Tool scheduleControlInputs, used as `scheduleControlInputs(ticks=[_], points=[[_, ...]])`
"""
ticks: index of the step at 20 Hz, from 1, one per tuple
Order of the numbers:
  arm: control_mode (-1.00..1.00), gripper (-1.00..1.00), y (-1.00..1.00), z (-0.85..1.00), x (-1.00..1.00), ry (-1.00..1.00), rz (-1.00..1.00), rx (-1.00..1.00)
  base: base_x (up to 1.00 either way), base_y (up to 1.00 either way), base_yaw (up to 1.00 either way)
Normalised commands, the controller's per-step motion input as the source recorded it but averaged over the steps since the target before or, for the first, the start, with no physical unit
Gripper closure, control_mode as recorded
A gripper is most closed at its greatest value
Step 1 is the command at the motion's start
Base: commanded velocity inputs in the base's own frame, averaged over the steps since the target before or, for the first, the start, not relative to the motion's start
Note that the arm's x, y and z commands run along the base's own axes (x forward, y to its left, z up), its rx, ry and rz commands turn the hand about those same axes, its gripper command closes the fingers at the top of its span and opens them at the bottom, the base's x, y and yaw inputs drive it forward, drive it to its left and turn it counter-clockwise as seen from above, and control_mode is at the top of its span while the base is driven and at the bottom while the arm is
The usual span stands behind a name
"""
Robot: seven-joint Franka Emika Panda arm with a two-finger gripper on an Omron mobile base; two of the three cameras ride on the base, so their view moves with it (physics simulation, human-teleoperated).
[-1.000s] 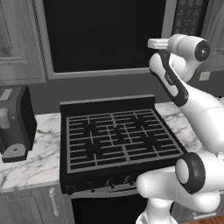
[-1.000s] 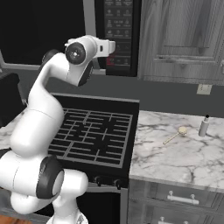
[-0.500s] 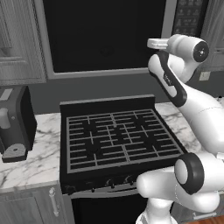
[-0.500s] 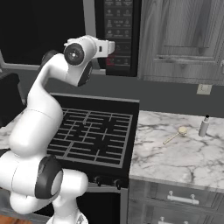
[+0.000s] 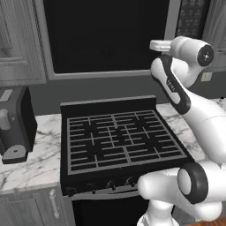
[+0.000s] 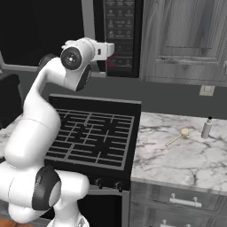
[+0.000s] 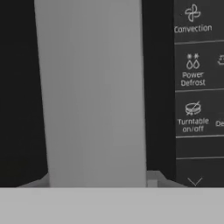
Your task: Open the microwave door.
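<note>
We see the microwave door (image 5: 106,35) shut above the stove (image 5: 119,141), its handle (image 7: 92,92) close before our end effector (image 6: 111,48); how far it's open, we can't tell.

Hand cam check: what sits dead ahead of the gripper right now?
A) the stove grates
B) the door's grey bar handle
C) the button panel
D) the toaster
B: the hand view has the handle upright in the centre, with the button panel off to its right.
</note>
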Motion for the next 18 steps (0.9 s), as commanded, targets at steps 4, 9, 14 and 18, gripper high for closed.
scheduleControlInputs(ticks=[4, 9, 14, 18], points=[[-1.0, 1.0, -0.02, 0.47, -0.97, -0.15, 0.0, 0.0, 0.0, 0.0, 0.0], [-1.0, 1.0, -0.01, 0.61, -1.0, -0.13, 0.0, 0.0, 0.0, 0.0, 0.0], [-1.0, 1.0, 0.0, 0.81, -1.0, -0.08, -0.01, 0.0, 0.0, 0.0, 0.0], [-1.0, 1.0, 0.09, 0.93, -1.0, -0.01, -0.03, 0.0, 0.0, 0.0, 0.0]])
